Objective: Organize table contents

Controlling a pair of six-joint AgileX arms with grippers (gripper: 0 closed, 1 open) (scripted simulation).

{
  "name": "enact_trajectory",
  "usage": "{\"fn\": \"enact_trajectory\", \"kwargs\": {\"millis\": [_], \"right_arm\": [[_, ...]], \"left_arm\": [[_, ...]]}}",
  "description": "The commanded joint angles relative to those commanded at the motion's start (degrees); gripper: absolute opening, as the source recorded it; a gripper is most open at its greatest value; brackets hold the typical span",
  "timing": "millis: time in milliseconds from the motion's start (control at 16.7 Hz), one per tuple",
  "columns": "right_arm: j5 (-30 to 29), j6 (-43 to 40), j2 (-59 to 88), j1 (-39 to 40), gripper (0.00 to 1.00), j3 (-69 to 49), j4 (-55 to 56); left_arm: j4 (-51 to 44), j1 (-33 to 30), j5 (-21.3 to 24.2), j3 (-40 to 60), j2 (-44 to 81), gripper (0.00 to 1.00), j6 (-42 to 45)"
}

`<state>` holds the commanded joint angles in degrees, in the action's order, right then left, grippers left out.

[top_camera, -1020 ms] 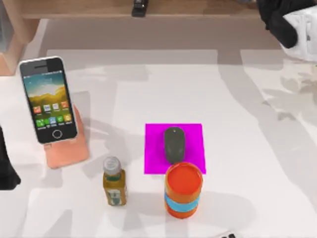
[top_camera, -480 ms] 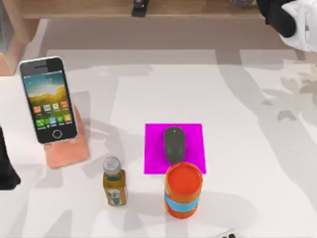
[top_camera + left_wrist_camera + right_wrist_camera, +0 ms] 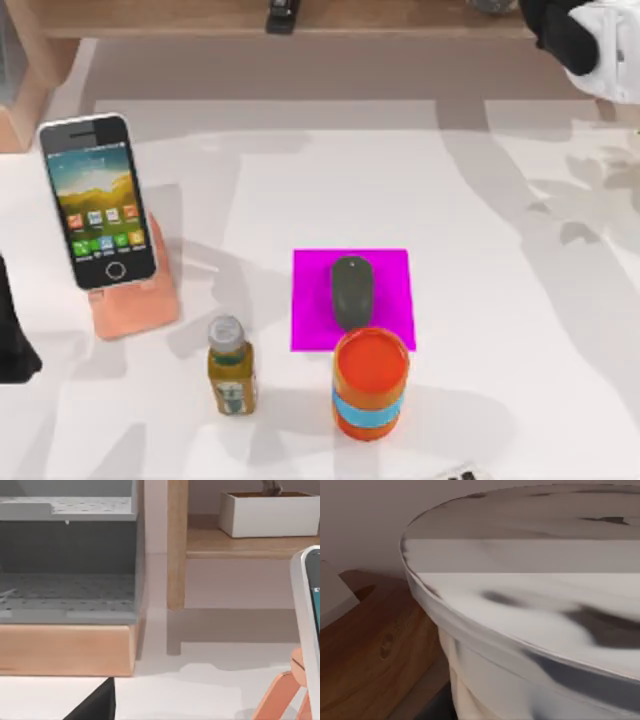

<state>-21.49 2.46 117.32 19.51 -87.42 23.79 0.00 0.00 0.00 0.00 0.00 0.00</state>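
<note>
because the cup (image 3: 535,620) belongs on the shelf (image 3: 375,645), right claw (image 3: 590,40) up at far corner, cup lid pressed close beneath, grip impossible to tell.

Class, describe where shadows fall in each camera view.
Top view: broad grey shadows streak the table, pooling beside the phone, bottle and can. Left wrist view: the shelf post throws a shadow onto the table. Right wrist view: dark patches mottle the cup lid.

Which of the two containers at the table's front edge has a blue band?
The orange can, in front of the mouse. The amber bottle to its left has none.
</note>
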Motion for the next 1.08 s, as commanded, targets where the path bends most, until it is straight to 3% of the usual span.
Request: {"fn": "enact_trajectory", "kwargs": {"millis": [180,960,1080], "right_arm": [[0.0,0.0,0.1,0.0,0.00,0.0,0.0],[0.0,0.0,0.1,0.0,0.98,0.0,0.0],[0.0,0.0,0.1,0.0,1.00,0.0,0.0]], "left_arm": [[0.0,0.0,0.0,0.0,0.0,1.00,0.0],[0.0,0.0,0.0,0.0,0.0,1.00,0.0],[0.0,0.0,0.0,0.0,0.0,1.00,0.0]]}}
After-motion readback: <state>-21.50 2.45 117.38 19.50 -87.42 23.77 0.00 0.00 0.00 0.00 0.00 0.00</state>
